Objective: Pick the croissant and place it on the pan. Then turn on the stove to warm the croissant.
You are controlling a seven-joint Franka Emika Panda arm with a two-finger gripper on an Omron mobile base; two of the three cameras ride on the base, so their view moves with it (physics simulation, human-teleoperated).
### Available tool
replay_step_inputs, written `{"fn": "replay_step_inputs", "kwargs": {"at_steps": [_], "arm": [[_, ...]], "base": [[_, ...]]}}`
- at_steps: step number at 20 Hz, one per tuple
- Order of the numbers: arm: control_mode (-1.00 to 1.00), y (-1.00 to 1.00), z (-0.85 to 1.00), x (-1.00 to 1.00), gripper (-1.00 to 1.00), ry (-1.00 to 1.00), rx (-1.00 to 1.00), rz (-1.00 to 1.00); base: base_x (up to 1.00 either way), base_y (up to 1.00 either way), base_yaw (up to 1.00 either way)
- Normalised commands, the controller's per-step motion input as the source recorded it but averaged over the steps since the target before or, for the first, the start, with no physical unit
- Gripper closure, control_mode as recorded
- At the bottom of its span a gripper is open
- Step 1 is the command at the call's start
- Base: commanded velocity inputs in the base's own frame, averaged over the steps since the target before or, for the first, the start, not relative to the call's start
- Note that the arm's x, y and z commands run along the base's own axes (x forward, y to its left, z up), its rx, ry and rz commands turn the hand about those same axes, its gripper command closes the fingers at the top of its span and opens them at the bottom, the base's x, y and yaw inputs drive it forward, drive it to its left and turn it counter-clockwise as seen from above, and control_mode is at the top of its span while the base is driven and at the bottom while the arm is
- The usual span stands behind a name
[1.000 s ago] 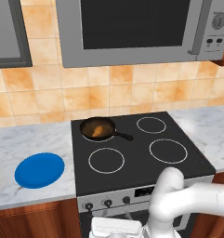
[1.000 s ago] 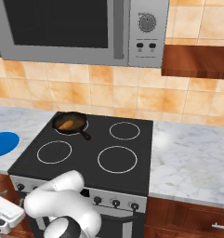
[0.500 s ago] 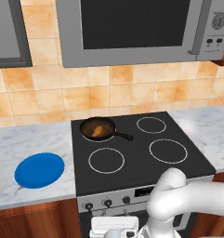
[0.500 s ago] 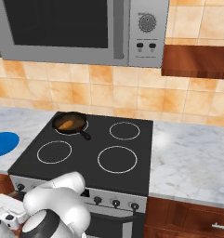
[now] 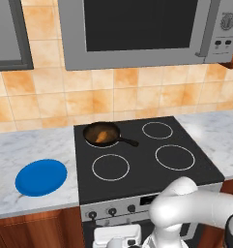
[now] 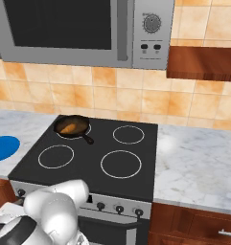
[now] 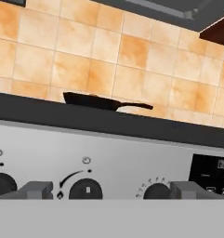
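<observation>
Your gripper [image 7: 111, 190] sits at frame bottom, jaws apart, a stove [image 5: 142, 164] knob [image 7: 86, 189] between them. Fingertips are in view. Croissant [image 5: 103, 136] lies in the pan [image 5: 102, 134], upper left burner, well beyond.

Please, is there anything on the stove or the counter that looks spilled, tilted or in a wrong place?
Nothing stands out. The croissant lies inside the pan, which sits level on the stove's back-left burner. The blue plate lies flat on the counter. No spills or damage show.
</observation>
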Motion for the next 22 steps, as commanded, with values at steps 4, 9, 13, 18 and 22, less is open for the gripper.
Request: {"fn": "replay_step_inputs", "kwargs": {"at_steps": [4,9,13,18,22], "arm": [[-1.0,0.0,-0.11,0.2,-1.0,-0.05,0.0,0.0],[-1.0,0.0,-0.03,0.12,-1.0,-0.03,0.0,0.0],[-1.0,-0.01,-0.14,0.09,-1.0,-0.01,0.0,0.0],[-1.0,-0.15,-0.06,0.07,-1.0,-0.01,0.0,0.0],[-1.0,-0.16,0.0,0.13,-1.0,0.0,0.0,0.0]], "base": [[0.0,0.0,0.0],[0.0,0.0,0.0],[0.0,0.0,0.0],[0.0,0.0,0.0],[0.0,0.0,0.0]]}}
